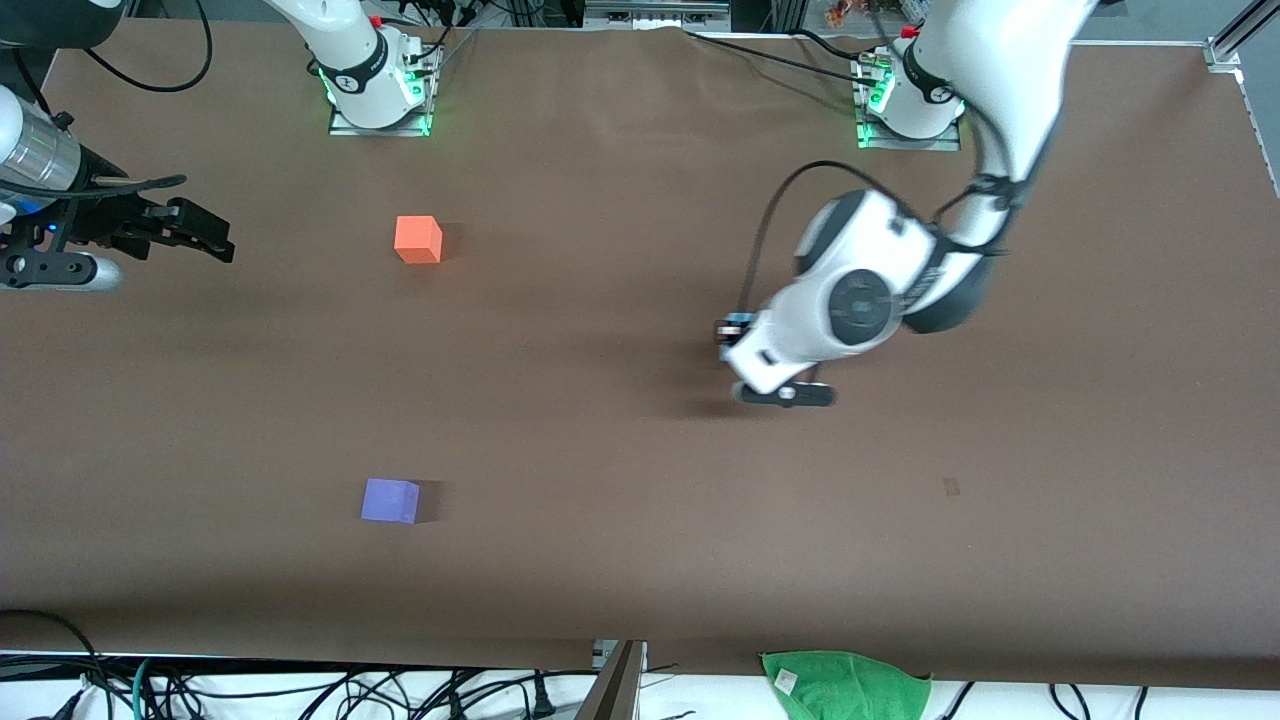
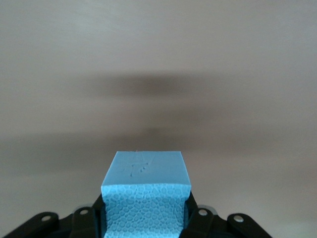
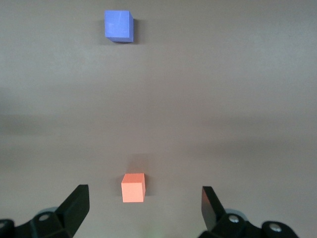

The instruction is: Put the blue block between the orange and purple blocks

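We see the whole bench (image 1: 640, 560) from a high front camera facing both bases. Our left wrist camera looks close along its end effector (image 2: 146, 218); our right wrist camera shares the orange block (image 3: 133, 187) and purple block (image 3: 118, 26) with the front view.

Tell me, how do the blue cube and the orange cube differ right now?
The blue cube is sky-blue; the orange cube is bright orange. The blue cube is clamped in the left pincer, while the orange cube sits free on the table, touched by nothing. The blue cube is toward the left arm's end, the orange cube toward the right arm's end. Both look like matte cubes of about equal size.
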